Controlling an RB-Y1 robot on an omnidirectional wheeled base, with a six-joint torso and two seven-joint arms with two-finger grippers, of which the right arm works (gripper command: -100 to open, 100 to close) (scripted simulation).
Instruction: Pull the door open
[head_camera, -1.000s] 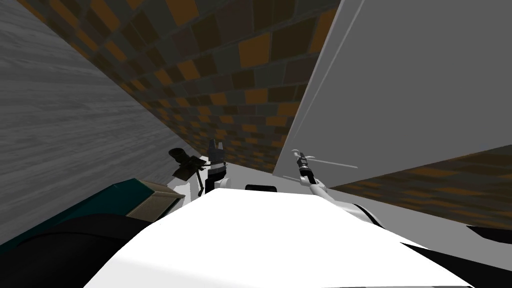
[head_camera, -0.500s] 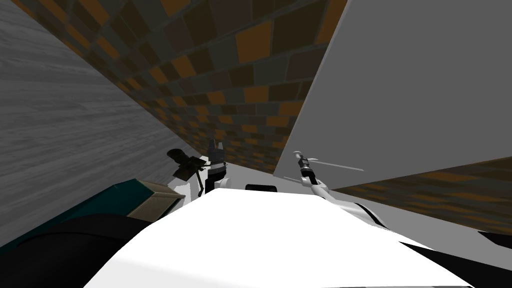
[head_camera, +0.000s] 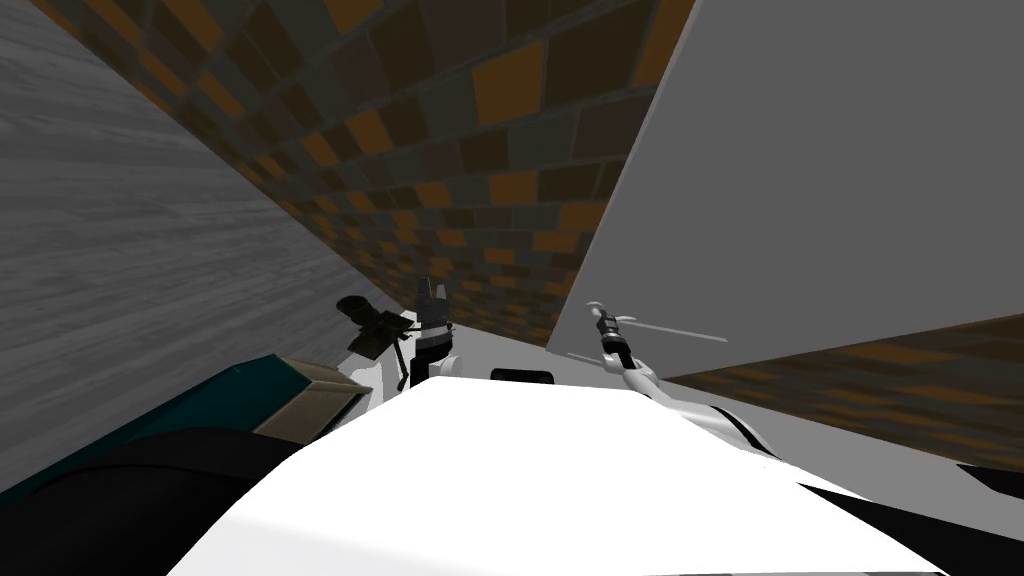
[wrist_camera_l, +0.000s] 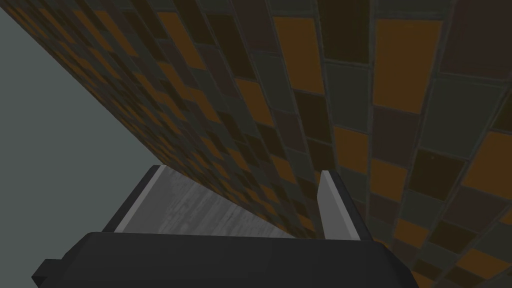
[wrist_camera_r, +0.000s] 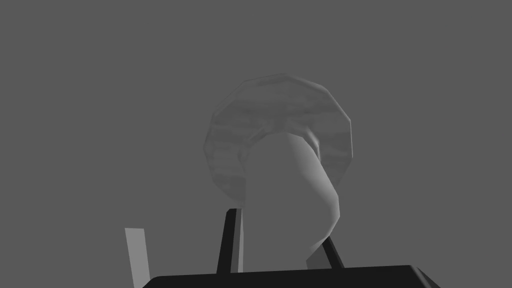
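Head view: the grey door (head_camera: 800, 180) stands at 2 o'clock. The left gripper (wrist_camera_l: 240, 172), at 11 o'clock, has its fingers spread and holds nothing. The right gripper (head_camera: 598, 312), at 1 o'clock, clamps the door's lever handle (wrist_camera_r: 292, 200).

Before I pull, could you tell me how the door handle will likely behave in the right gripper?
The handle looks rigid, fixed on a round plate, so probably won't flex. Its smooth, rounded surface might slip between the right gripper's thin fingers.

Dim orange, brown and grey tiles (head_camera: 480, 170) run between a streaked grey surface (head_camera: 130, 260) and the grey door.
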